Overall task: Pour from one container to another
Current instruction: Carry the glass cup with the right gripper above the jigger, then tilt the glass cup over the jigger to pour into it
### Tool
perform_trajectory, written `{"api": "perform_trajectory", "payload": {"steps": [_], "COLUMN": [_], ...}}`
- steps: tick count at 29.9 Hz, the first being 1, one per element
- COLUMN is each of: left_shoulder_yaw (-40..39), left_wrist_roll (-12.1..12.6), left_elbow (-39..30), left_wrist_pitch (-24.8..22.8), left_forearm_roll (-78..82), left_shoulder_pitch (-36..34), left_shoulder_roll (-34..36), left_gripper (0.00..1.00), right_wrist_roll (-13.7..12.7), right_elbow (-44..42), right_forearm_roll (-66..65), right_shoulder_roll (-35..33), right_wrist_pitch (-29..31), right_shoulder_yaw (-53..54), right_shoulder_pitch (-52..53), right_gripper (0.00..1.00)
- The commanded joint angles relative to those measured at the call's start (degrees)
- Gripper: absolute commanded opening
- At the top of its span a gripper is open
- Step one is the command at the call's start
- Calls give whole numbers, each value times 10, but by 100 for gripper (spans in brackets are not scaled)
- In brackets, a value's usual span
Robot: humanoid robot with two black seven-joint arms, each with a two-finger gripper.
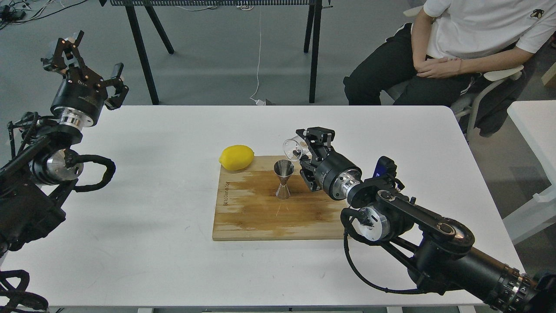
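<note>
The steel hourglass jigger [283, 178] stands upright on the wooden cutting board [260, 213], a little right of its middle. My right gripper [304, 148] is shut on the clear glass cup [292, 148], which is tipped on its side with its mouth facing left, just above and right of the jigger's rim. Whether anything is in the cup cannot be seen. My left gripper [84, 58] is raised at the far left, off the table's back edge, open and holding nothing.
A yellow lemon [236, 157] lies at the board's back left corner. The board rests on a white table [130, 195]. A seated person [460, 48] is behind the table at the right, and black table legs [143, 52] stand behind.
</note>
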Motion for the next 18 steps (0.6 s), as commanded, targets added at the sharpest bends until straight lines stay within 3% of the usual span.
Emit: {"api": "perform_trajectory", "payload": {"steps": [1, 18], "left_shoulder_yaw": [-1, -1], "left_wrist_roll": [0, 0], "left_elbow": [0, 0], "left_wrist_pitch": [0, 0], "left_forearm_roll": [0, -1], "left_shoulder_pitch": [0, 1], "left_shoulder_roll": [0, 0], "left_gripper": [100, 100], "right_wrist_roll": [0, 3], "right_elbow": [-16, -32], "right_forearm_roll": [-33, -84], "right_shoulder_roll": [12, 23], "right_wrist_pitch": [0, -20], "right_shoulder_yaw": [-10, -44], "right_shoulder_pitch": [5, 14], "right_gripper": [32, 32]}}
